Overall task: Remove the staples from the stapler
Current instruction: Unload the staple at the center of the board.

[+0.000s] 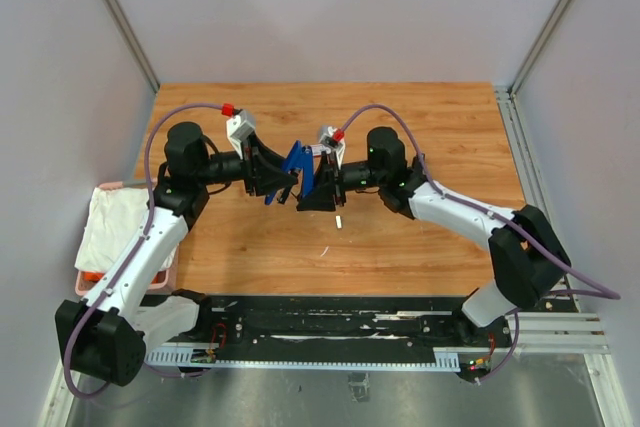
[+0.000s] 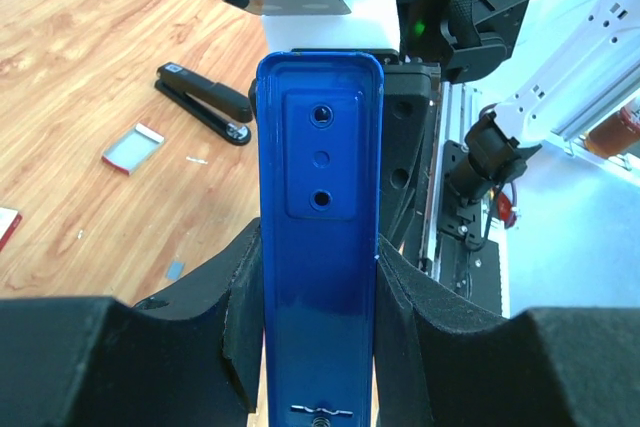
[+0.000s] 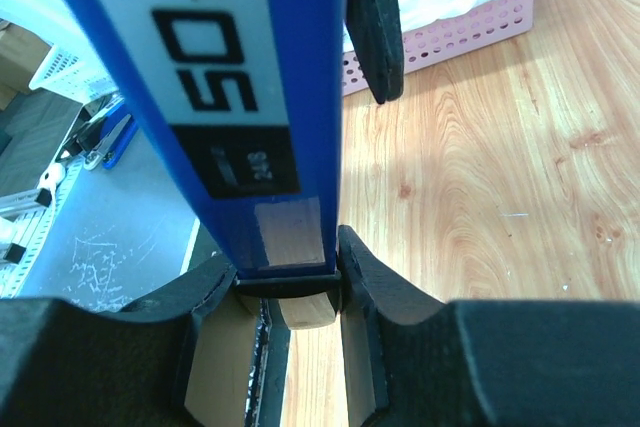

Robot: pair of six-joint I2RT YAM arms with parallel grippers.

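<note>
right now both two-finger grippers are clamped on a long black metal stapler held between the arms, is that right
Not quite: the stapler they hold is blue, not black. The left gripper and right gripper are both clamped on the blue metal stapler, as the left wrist view shows. A black stapler does lie on the wooden table, but nothing is gripping it.
</note>
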